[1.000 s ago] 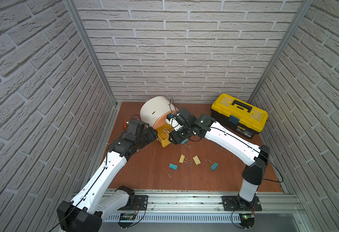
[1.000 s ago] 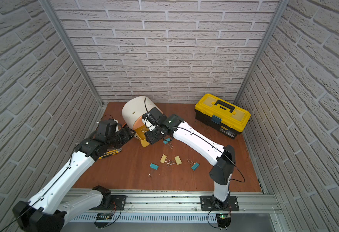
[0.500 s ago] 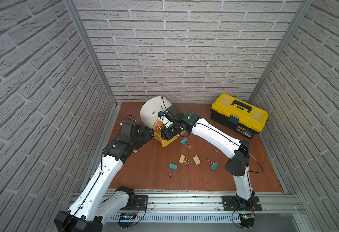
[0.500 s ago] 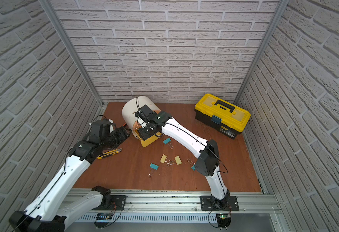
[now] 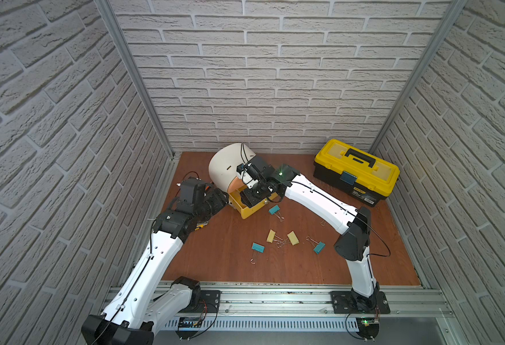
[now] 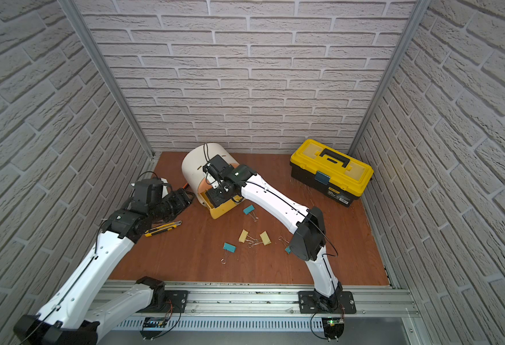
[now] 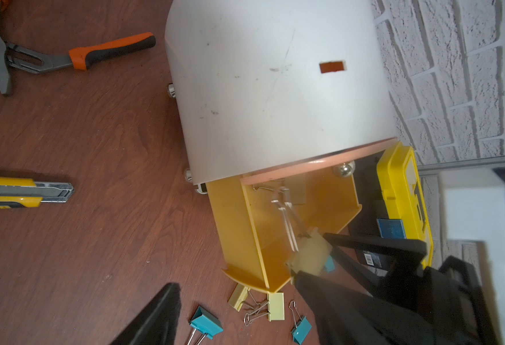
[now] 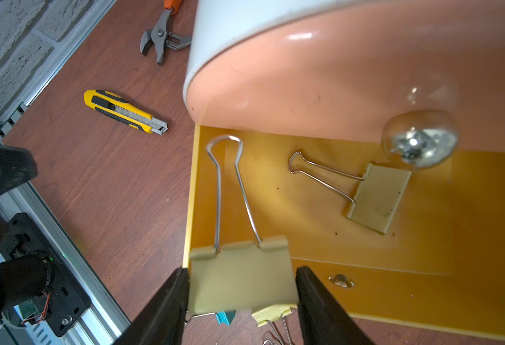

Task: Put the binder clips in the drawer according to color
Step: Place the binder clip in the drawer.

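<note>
over the open yellow drawer: flanks a pale yellow clip with the right gripper, pinched or just freed, cannot tell. holds the left gripper spread and empty, left of the drawer. counts one yellow clip already inside; leaves two pale yellow clips and three teal clips on the near floor.

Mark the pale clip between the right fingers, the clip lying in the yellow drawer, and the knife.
Front clip (image 8: 240,277): right wrist view, middle of its body.
Lying clip (image 8: 378,198): right wrist view, flat body face.
Utility knife (image 8: 119,110): right wrist view, middle of its casing.
</note>
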